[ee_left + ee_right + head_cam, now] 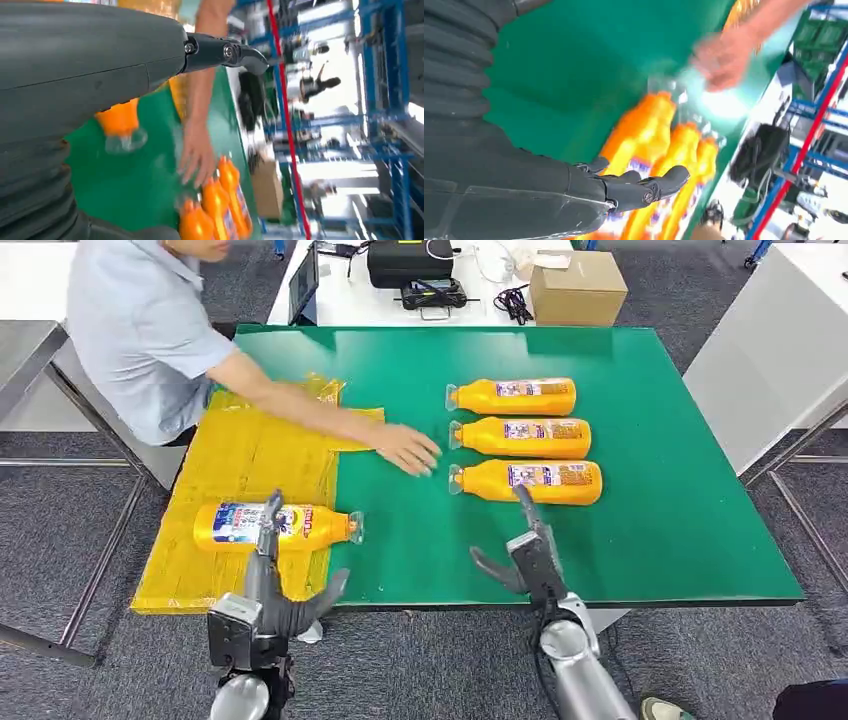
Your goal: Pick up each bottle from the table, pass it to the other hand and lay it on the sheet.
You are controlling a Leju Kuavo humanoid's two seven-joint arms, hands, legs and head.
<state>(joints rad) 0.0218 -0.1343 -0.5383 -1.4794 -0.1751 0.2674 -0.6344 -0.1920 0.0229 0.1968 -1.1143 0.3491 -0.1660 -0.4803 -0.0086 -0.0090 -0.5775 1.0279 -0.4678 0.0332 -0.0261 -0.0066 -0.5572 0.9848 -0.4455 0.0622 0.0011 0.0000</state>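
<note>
my right hand (528, 558) hangs with fingers apart, holding nothing, just short of the nearest bottle (527, 482). my left hand (275, 592) is spread too, below the bottle on the sheet (236, 458). i worry the person's hand (408, 449), just beyond, gets struck if i reach.

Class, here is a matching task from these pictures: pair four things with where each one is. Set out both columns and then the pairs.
Things
1. single bottle
2. three bottles
3. cardboard box
4. person's hand

Places
A. on the white table beyond the green one
B. on the yellow sheet
C. in a row on the green table
D. in the air over the green table between the sheet and the row

Pairs: 1-B, 2-C, 3-A, 4-D
</note>
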